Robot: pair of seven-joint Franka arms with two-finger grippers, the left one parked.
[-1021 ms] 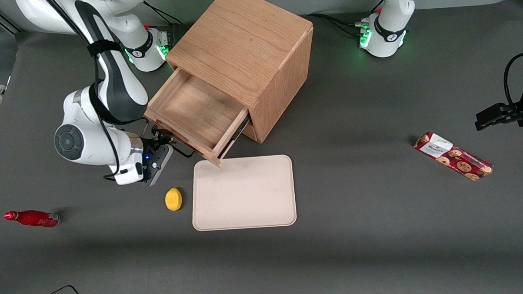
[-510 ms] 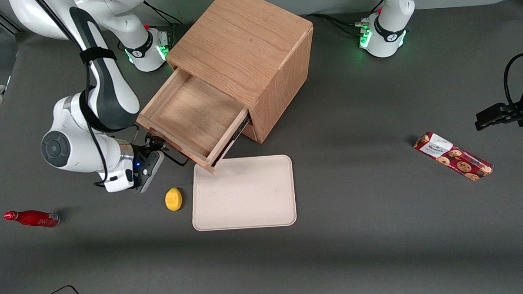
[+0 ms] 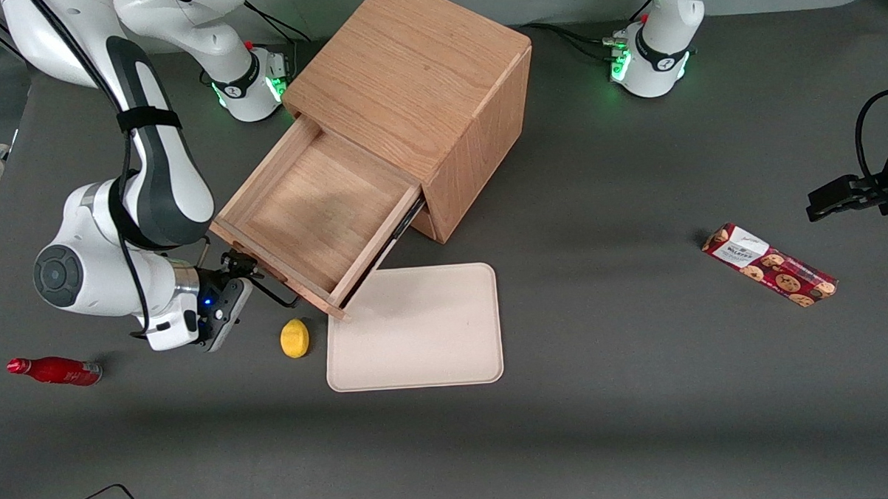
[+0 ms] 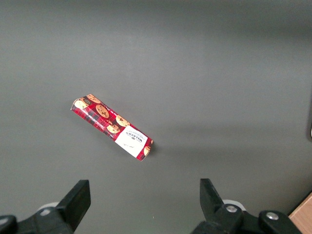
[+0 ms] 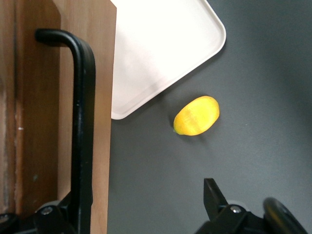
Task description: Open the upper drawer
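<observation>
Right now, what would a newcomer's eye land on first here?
The wide light-oak upper drawer pulled well out of the oak cabinet, showing nothing inside, its front corner over the beige rectangular tray. The working arm's black two-finger gripper sits at the drawer's long black bar handle. Beside the tray lies a small yellow lemon; a red cookie pack lies toward the parked arm's end.

Right arm reached low over tabletop toward working arm's end, elbow bent, wrist pointing nearly straight down. Gripper [image 3: 244,273] sat left of table's centre in front view, fingers [image 5: 214,197] spread apart, one each side of bar.
</observation>
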